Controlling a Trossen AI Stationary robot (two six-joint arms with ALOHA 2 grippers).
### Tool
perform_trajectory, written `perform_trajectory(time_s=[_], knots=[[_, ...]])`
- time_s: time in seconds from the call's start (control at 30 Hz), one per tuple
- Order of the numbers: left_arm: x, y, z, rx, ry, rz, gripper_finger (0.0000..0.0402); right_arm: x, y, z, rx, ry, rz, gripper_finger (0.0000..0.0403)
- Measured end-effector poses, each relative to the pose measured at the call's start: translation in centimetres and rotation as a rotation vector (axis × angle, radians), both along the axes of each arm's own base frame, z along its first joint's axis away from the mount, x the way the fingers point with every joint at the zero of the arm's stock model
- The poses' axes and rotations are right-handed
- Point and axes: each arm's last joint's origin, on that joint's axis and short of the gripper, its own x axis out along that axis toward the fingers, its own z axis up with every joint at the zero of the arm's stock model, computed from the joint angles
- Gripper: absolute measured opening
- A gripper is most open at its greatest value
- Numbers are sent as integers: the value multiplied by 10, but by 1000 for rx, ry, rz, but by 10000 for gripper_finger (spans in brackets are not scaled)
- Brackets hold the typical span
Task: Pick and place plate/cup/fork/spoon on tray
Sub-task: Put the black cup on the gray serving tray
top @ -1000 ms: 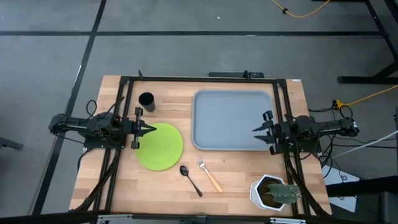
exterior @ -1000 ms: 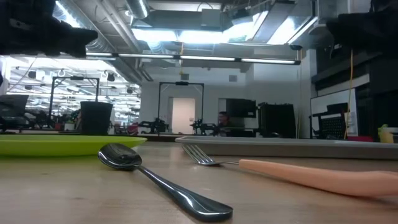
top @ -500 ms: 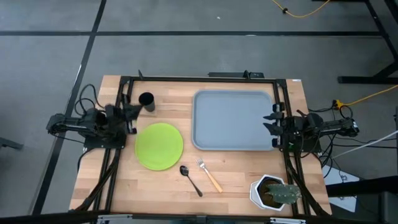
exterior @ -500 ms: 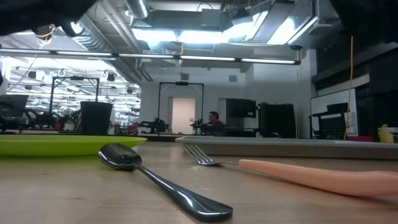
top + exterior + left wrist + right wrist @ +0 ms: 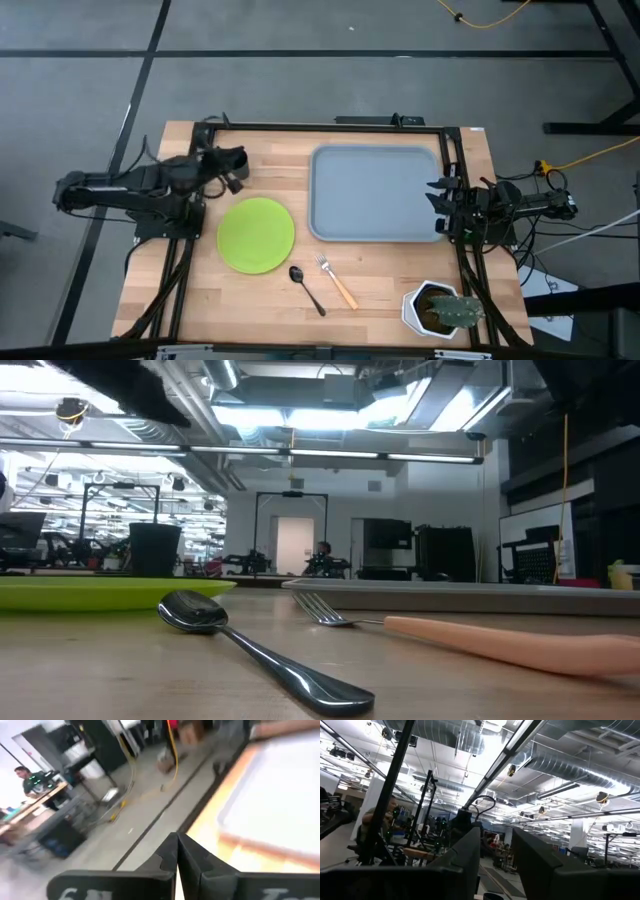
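The lime-green plate lies flat on the table's left half. The dark cup stands upright at the far left; in the high view my left gripper hangs over it and hides most of it. My left gripper's fingers are shut and empty in the left wrist view, well above the cup. The dark spoon and the orange-handled fork lie side by side near the front. The grey-blue tray lies at the far right. My right gripper is open, tipped upward and empty at the tray's right rim.
A white hexagonal pot with a cactus stands at the near right corner. A black frame runs around the table's far edge and sides. Bare wood lies between the plate and the tray. A person shows far off in the room.
My left gripper has swung from over the plate's left edge toward the table's far edge, ending above the cup. My right gripper has drawn back a little toward the table's right edge. No tableware has moved.
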Motion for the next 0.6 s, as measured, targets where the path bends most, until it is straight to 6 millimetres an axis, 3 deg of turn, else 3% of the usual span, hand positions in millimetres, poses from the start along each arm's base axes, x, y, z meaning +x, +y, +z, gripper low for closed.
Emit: perform_trajectory(time_s=[0.13, 0.23, 0.4, 0.6], knots=[[8, 7, -1, -50, 94, 23, 1, 0, 0, 0, 0, 2, 0, 120], [13, 8, -1, -81, 63, 20, 1, 0, 0, -1, -1, 7, 0, 120], [17, 1, -5, -279, -50, -53, 1, 2, 0, -3, -5, 37, 0, 120], [20, -8, -2, -287, -91, -124, 1, 2, 0, -3, 8, 37, 8, 120]])
